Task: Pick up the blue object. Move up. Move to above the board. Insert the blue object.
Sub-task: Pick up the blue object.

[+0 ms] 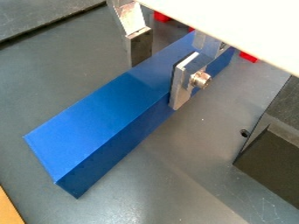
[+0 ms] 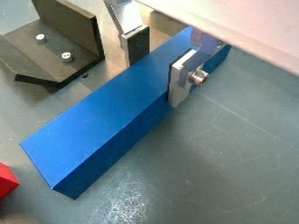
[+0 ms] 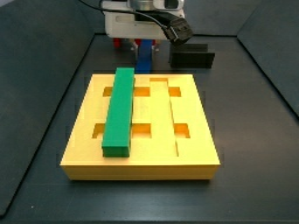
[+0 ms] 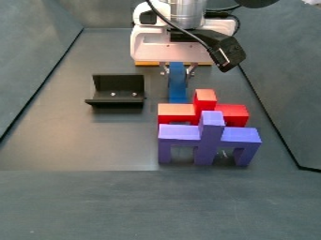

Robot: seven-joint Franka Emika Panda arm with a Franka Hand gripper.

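Observation:
The blue object (image 1: 111, 122) is a long dark blue bar lying flat on the grey floor; it also shows in the wrist view (image 2: 105, 127) and in both side views (image 3: 143, 58) (image 4: 178, 86). My gripper (image 1: 159, 79) (image 2: 156, 77) straddles its far part, low over it. One silver finger (image 1: 184, 80) lies against the bar's side. The other finger (image 1: 136, 44) stands a little apart from the opposite side. The jaws are open around the bar. The yellow board (image 3: 193, 144) lies in front of the gripper (image 3: 142, 39) and carries a green bar (image 3: 119, 109).
The dark fixture (image 2: 52, 39) (image 4: 115, 92) stands close beside the bar. Bare grey floor lies on its other side. Red (image 4: 216, 105) and purple (image 4: 207, 141) pieces stand just past the bar's end.

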